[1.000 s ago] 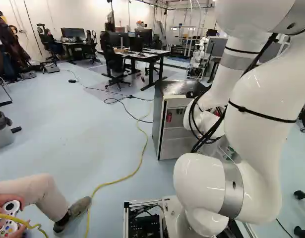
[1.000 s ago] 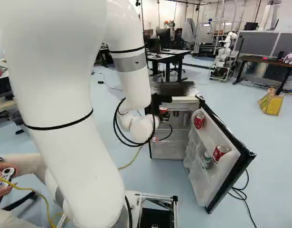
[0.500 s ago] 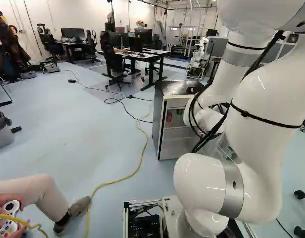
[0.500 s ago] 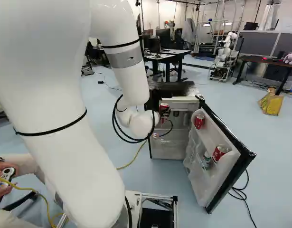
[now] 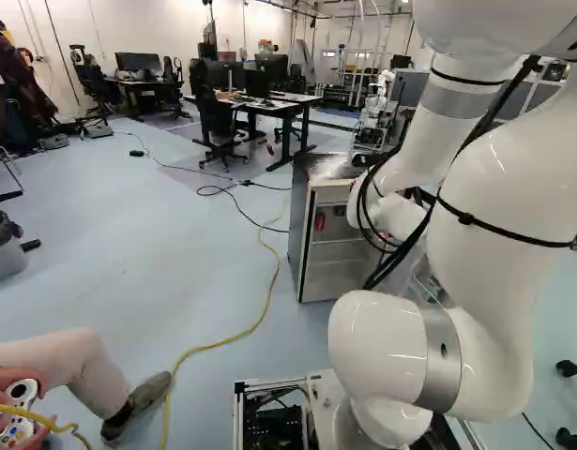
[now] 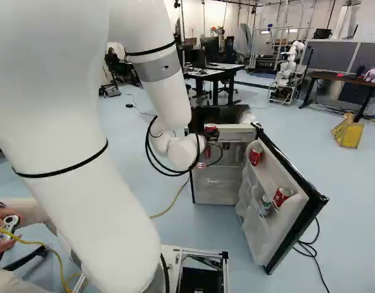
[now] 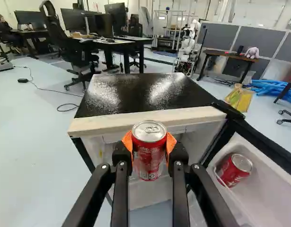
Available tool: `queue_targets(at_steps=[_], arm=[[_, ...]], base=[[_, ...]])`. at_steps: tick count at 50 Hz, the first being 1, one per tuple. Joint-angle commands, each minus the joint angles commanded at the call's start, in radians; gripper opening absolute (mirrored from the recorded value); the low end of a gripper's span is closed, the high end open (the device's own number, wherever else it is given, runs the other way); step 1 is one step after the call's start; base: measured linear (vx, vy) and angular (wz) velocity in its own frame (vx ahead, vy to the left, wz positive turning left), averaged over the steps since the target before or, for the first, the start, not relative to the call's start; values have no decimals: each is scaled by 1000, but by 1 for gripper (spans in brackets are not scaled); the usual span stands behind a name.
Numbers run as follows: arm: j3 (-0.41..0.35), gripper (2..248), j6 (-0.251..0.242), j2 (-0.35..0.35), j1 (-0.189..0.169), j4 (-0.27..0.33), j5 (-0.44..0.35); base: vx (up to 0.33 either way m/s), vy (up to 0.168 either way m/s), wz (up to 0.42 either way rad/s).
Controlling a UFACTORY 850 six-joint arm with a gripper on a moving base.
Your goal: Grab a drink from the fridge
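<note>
From here the gripper [image 6: 210, 129] is clamped on a red can [image 7: 149, 158], orange pads [image 7: 171, 143] pressing its 2 sides. The can is upright, just in front of the fridge's [image 7: 145, 97] top edge. The door [image 6: 274, 175] stands open, 2 more red cans [image 6: 283, 196] in it.
</note>
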State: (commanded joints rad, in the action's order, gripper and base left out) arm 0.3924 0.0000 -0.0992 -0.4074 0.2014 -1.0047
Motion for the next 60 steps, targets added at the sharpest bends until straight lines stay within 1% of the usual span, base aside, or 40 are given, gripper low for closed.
queue_targets(at_steps=[37,60], arm=[[146,88,0,-44,38,0,1],[246,88,0,-126,58,0,28]], base=[[0,0,0],[0,0,0]])
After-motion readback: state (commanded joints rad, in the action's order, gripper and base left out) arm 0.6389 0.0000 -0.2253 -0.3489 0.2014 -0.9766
